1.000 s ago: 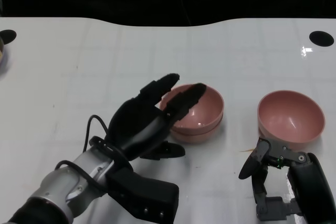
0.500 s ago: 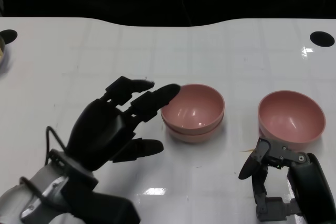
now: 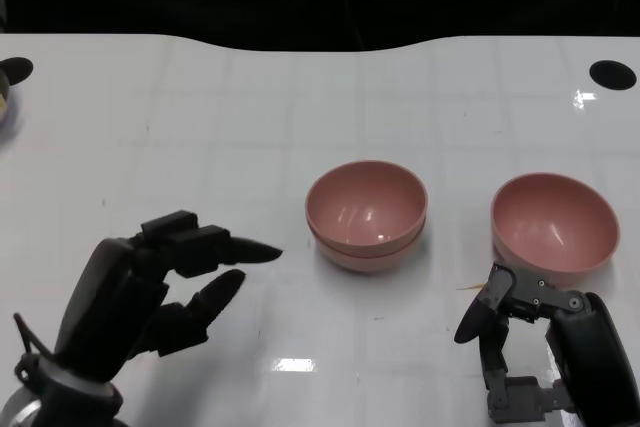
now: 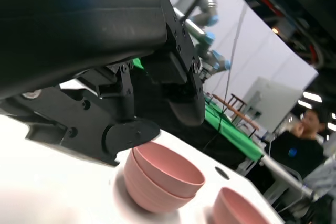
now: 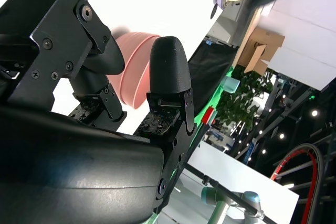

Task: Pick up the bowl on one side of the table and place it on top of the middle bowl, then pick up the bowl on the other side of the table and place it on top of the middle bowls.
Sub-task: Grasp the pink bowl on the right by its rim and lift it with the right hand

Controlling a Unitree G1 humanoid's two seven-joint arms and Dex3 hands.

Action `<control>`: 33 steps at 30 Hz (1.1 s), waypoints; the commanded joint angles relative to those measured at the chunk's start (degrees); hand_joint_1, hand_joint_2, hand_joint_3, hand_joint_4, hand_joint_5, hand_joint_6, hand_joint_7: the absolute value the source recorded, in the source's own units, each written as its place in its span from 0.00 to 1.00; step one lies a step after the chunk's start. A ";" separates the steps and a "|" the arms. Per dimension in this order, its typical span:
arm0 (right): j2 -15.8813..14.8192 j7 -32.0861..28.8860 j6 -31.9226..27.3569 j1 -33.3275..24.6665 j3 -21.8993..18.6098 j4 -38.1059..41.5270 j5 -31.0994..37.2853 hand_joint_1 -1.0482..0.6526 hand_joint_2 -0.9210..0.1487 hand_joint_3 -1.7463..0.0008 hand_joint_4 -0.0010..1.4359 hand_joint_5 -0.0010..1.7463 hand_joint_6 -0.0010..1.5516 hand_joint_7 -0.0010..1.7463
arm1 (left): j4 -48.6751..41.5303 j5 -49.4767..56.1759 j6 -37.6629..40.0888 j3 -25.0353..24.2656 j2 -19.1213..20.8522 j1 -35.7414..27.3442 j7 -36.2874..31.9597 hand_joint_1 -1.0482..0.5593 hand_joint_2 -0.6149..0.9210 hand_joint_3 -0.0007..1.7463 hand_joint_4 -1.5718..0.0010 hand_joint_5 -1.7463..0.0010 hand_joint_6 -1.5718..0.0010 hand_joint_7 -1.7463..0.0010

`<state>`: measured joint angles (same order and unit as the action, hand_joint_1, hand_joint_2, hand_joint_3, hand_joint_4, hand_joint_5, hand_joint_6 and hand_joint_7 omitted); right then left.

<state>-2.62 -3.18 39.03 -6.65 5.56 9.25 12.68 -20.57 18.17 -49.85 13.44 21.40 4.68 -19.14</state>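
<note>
At the lower left of the head view, the left hand [image 3: 150, 292] had drawn back toward the robot and lay well apart from the stacked pink bowls [image 3: 366, 215], whereas a second before its fingers had reached right to the stack's near rim; it held nothing, and its fingers were loosely spread. Judging from that withdrawal and from the two nested rims visible in the left wrist view, the first bowl had been set on the middle one and that half of the task looked done. What remained was the single pink bowl [image 3: 553, 223] on the right side of the white table [image 3: 250, 117], upright and well apart from the stack. Just below it, the right hand [image 3: 515, 337] waited, empty, with its fingers apart and near the bowl's rim without gripping it. Both the stack's top bowl and the single bowl looked empty inside, showing only glossy highlights.
</note>
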 commanded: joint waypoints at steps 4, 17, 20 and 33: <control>-0.63 0.22 0.35 -0.21 -0.44 -0.50 -1.03 0.69 0.69 0.04 0.64 1.00 0.55 0.80 | 0.50 -10.53 -0.19 -2.57 -2.74 -2.77 8.74 0.74 0.62 0.84 0.49 0.20 0.41 0.48; -1.83 -1.18 0.93 1.10 -2.61 -0.79 0.33 0.68 0.55 0.16 0.51 0.88 0.48 0.68 | -0.89 -26.19 6.60 -5.83 -7.08 -4.08 29.02 0.66 0.62 0.86 0.38 0.00 0.46 0.06; -2.29 -2.17 -2.49 1.04 -3.69 -3.34 3.18 0.66 0.54 0.22 0.44 0.79 0.42 0.60 | -1.50 -26.20 6.65 -6.92 -7.96 -3.90 30.91 0.66 0.63 0.84 0.38 0.00 0.46 0.06; -6.65 -3.27 -30.06 -0.15 -5.96 -20.85 26.21 0.37 0.11 0.99 0.11 0.45 0.14 0.24 | -1.78 -23.87 6.81 -9.42 -9.86 -3.88 33.98 0.66 0.63 0.85 0.38 0.00 0.46 0.06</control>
<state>-8.02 -7.12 11.51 -6.49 0.13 -10.01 37.36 -22.43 -6.19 -43.34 4.55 11.45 0.96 14.16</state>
